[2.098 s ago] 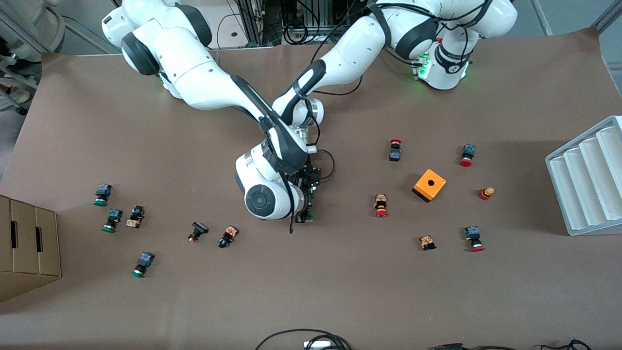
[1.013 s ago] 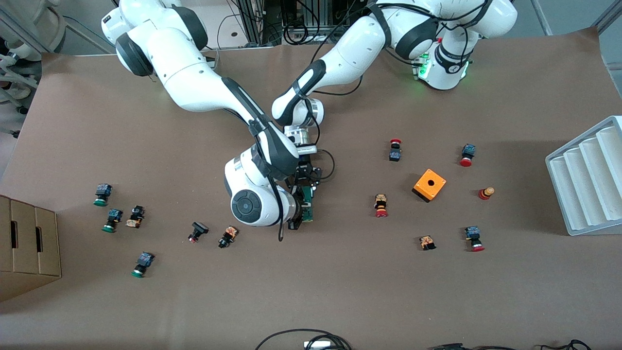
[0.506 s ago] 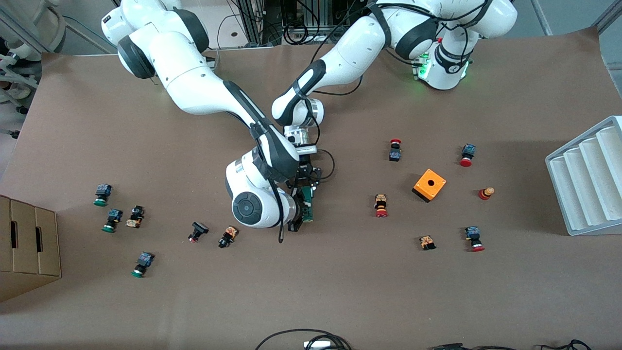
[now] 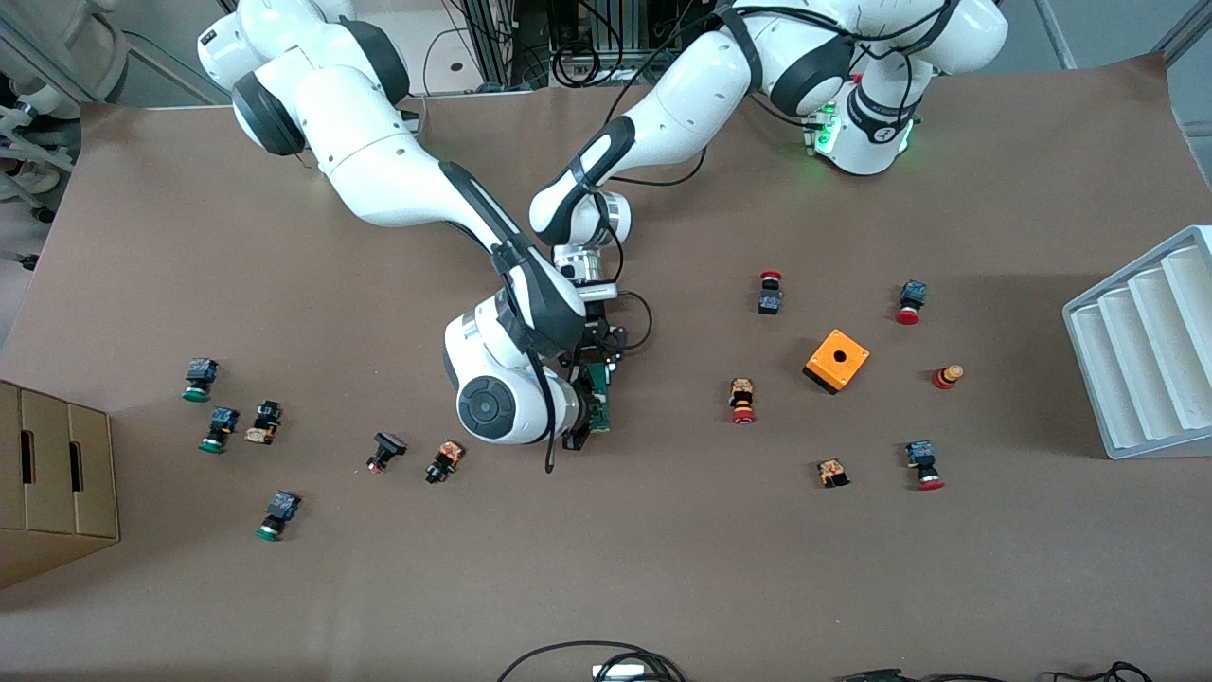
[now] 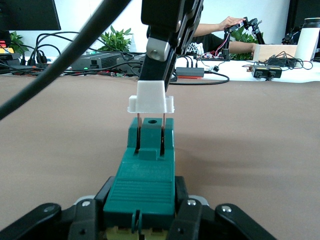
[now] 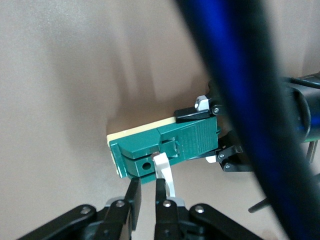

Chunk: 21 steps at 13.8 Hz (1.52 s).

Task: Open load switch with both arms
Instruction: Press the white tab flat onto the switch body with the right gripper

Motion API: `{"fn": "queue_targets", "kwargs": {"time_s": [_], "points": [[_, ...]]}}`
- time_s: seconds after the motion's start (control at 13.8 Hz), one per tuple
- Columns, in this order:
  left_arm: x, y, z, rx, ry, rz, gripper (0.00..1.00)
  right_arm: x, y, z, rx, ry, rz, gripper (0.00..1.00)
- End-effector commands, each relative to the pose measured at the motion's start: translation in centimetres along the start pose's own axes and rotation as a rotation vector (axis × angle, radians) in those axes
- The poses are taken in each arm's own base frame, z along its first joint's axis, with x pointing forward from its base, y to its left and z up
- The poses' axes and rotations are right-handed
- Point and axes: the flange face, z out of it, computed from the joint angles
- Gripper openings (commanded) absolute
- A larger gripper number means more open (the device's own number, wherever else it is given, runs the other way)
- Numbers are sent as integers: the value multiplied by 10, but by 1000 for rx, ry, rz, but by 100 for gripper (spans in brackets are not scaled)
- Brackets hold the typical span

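One grip: our left jaws clamp green switch (image 5: 145,185) body, right jaws only touch white block (image 5: 151,97); light, stiff, thin pins fragile.

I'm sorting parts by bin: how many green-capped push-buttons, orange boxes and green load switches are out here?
Green-capped push-buttons: 3
Orange box: 1
Load switch: 1
Total: 5

Two glossy white jointed arms (image 4: 398,180) with black joint bands, trailing black cables.
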Motion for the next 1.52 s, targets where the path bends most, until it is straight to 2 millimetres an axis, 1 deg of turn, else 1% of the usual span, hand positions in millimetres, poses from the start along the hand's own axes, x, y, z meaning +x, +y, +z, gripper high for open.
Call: {"fn": "queue_targets", "kwargs": {"time_s": [0.0,0.07,0.14,0.29,0.72,0.87,1.45], "points": [[-2,6,-1,-10,2,3,43,1,11,4,-24,9,12,19],[-2,6,-1,-10,2,3,43,1,15,7,-34,13,8,19],[-2,6,-1,-10,2,3,43,-3,24,13,-43,30,-12,19],[-2,6,-1,-10,2,3,43,-5,32,15,-46,50,-32,19],[-2,6,-1,-10,2,3,43,0,40,24,-59,67,-33,19],[-2,6,-1,-10,2,3,43,-2,44,29,-56,75,-43,19],[-3,6,0,-9,2,6,43,-3,46,43,-37,91,-55,20]]}}
